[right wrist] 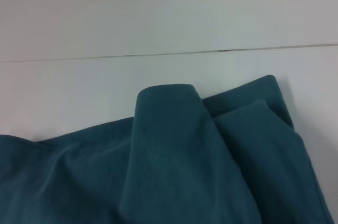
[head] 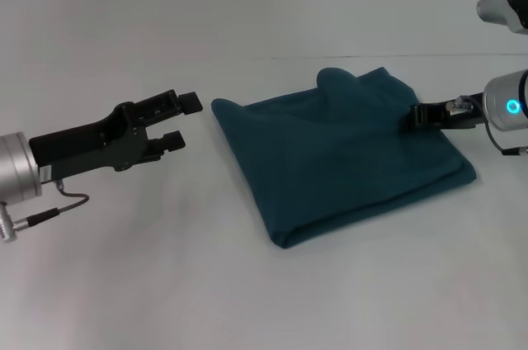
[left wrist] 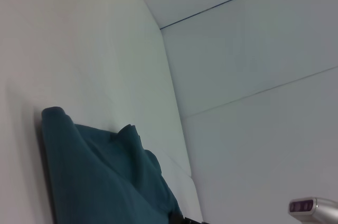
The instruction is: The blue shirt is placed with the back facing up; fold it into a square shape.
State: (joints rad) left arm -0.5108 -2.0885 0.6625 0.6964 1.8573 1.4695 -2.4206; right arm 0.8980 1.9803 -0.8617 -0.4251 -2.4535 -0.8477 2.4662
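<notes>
Teal-blue cloth, the blue shirt (head: 342, 156) lies folded into a rough rectangle on the white table (head: 165, 284), toward its far right part. The head view shows the right gripper (head: 419, 117) at the shirt's right edge; whether its fingers pinch the cloth I cannot tell. The left gripper (head: 181, 123) hovers just beside the shirt's left corner, fingers spread. All three views show a raised fold (right wrist: 169, 129) at the far edge.
</notes>
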